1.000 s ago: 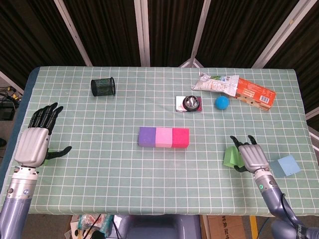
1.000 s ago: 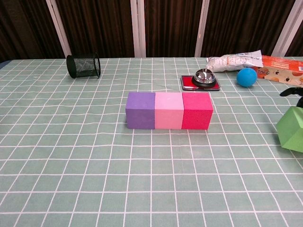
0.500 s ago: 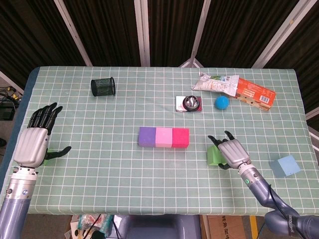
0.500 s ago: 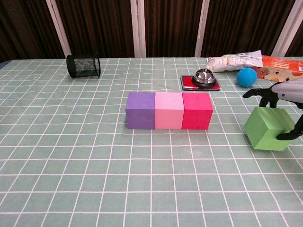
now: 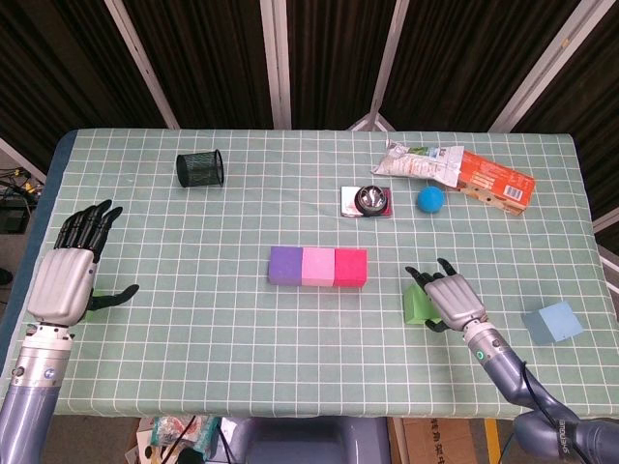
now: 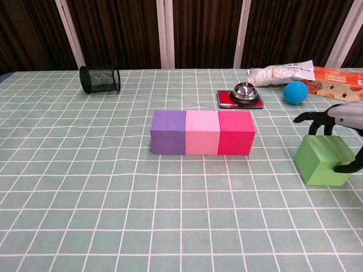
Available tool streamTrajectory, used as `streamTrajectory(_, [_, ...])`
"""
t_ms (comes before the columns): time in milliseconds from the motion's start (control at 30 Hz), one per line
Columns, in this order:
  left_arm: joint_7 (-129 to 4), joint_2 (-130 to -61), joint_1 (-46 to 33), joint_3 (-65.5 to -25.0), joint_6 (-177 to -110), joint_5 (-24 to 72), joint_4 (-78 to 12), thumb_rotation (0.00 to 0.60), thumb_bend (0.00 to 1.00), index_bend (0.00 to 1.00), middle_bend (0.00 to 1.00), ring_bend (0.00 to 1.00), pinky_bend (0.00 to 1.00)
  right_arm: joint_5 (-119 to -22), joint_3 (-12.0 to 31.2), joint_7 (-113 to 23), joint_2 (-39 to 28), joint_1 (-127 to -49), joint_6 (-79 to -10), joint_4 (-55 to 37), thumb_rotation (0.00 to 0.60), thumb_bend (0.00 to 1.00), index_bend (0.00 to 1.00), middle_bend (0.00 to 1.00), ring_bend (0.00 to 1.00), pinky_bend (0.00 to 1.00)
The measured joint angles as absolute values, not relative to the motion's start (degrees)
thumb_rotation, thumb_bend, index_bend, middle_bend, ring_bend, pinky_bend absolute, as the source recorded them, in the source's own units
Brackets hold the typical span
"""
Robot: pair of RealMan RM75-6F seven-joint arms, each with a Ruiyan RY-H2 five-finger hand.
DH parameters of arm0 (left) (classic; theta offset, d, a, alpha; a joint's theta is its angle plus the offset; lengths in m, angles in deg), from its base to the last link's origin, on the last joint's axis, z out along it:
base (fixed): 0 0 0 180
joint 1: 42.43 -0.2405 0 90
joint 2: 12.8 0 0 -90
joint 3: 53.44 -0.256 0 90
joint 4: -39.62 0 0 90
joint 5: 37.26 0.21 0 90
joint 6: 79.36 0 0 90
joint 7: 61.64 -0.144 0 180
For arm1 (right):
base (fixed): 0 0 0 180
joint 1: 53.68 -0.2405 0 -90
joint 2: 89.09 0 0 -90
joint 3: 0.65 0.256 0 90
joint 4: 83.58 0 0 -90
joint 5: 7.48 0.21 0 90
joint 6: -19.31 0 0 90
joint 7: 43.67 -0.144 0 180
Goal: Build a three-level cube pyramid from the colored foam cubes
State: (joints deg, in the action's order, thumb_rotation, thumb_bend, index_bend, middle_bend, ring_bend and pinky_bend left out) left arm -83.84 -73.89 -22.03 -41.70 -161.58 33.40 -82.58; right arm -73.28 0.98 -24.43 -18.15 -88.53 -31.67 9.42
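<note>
Right robot hand [image 5: 453, 300] palm-down, fingers clasping the green cube [image 6: 324, 160]; left robot hand [image 5: 66, 274] spread, fingers apart.

Light's even and bright across the table [image 5: 193, 319], prob overhead; bkgd behind it stays dark in both views. Your shadows are soft and short: faint one under the cube row [image 6: 202, 132], another under the green cube [image 6: 323, 160]. Small glare spot on the metal bell [image 6: 245, 90]. Both views sharp, no motion blur. Head view shows slight bowing at the table edges; chest view grid lines look straight.
</note>
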Motion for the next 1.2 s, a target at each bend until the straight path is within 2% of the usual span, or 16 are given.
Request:
streamTrajectory(100, [-83.87, -73.90, -22.05, -41.76, -161.60, 33.53, -82.63, 0.600, 0.11, 0.00, 0.00, 0.00, 0.00, -72.25, 1.06, -24.27, -18.43, -88.20, -32.10, 10.26, 0.600, 0.25, 0.00, 0.12, 0.17, 0.06])
streamTrajectory(367, [-83.77, -73.90, -22.10, -41.88, -161.54, 33.76, -82.71, 0.600, 0.11, 0.00, 0.00, 0.00, 0.00, -69.13, 1.18, -23.75, -19.25, -87.03, -33.53, 13.28, 0.600, 0.25, 0.00, 0.10, 0.15, 0.06])
streamTrajectory(667, [-83.88, -73.93, -22.07, -41.99, -161.45, 33.99, -82.85, 0.600, 0.11, 0.00, 0.00, 0.00, 0.00, -63.29, 1.93, -21.63, -17.47, -85.19, -38.47, 16.72, 0.600, 0.25, 0.00, 0.14, 0.15, 0.06])
streamTrajectory(900, [-83.70, -73.86, -22.12, -41.90, -161.46, 33.75, -82.75, 0.600, 0.11, 0.00, 0.00, 0.00, 0.00, -62.16, 2.20, -20.89, -15.98, -84.86, -39.25, 16.12, 0.600, 0.25, 0.00, 0.20, 0.16, 0.06])
streamTrajectory(1200, [-83.73, -73.87, -22.08, -41.85, -161.46, 33.71, -82.76, 0.600, 0.11, 0.00, 0.00, 0.00, 0.00, -64.09, 2.53, -21.70, -14.77, -84.71, -39.76, 15.29, 0.600, 0.25, 0.00, 0.22, 0.17, 0.06])
